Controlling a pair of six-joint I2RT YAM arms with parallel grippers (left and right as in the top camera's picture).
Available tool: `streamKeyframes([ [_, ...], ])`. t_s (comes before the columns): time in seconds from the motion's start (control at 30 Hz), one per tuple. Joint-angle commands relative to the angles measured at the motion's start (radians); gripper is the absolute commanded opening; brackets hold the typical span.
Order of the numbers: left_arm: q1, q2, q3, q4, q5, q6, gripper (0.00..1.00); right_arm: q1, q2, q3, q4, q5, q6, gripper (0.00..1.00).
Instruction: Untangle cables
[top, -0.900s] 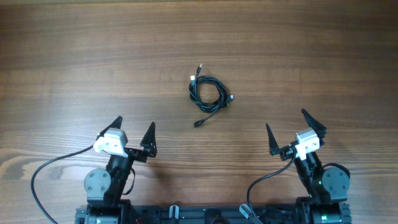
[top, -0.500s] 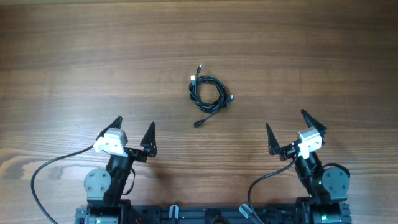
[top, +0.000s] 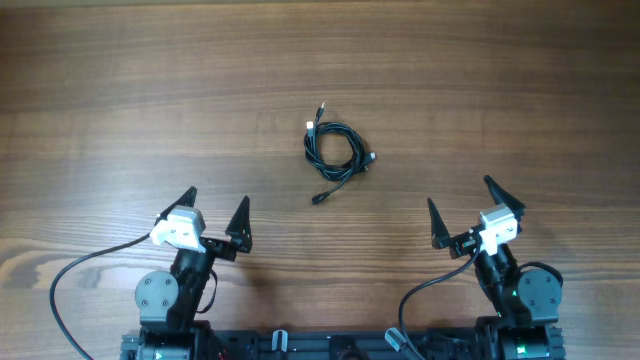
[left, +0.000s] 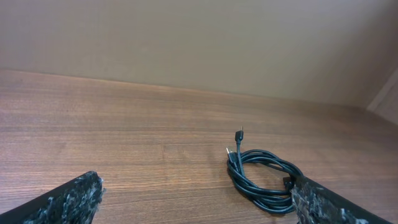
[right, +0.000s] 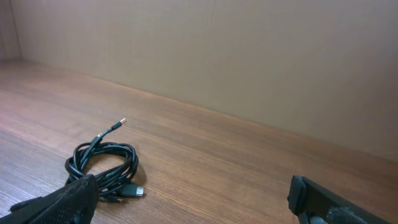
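The cables (top: 333, 153) lie as one coiled black bundle on the wooden table, with thin plug ends sticking out at the upper left and lower left. The bundle shows in the left wrist view (left: 260, 177) and in the right wrist view (right: 104, 165), where a silvery-tipped plug lies beside it. My left gripper (top: 213, 215) is open and empty, near the table's front left, far from the bundle. My right gripper (top: 463, 210) is open and empty at the front right, also well apart from it.
The wooden table (top: 120, 90) stretches wide around the bundle. A plain beige wall (left: 199, 37) stands behind its far edge. The arms' own thick black wires (top: 70, 290) loop near the front edge.
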Motion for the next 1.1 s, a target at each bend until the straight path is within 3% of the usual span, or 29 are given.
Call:
streamKeyframes([
  [0.0,0.006,-0.012,-0.008,0.000,0.008,0.019,1.00,0.004,0.007,-0.001,0.005,0.006,0.019,1.00],
  [0.9,0.006,-0.012,-0.008,0.003,0.016,0.019,1.00,0.004,0.007,-0.001,0.007,-0.009,0.030,1.00],
  [1.07,0.006,0.008,-0.008,0.003,0.016,0.019,1.00,0.004,0.007,-0.001,0.007,-0.010,0.094,1.00],
])
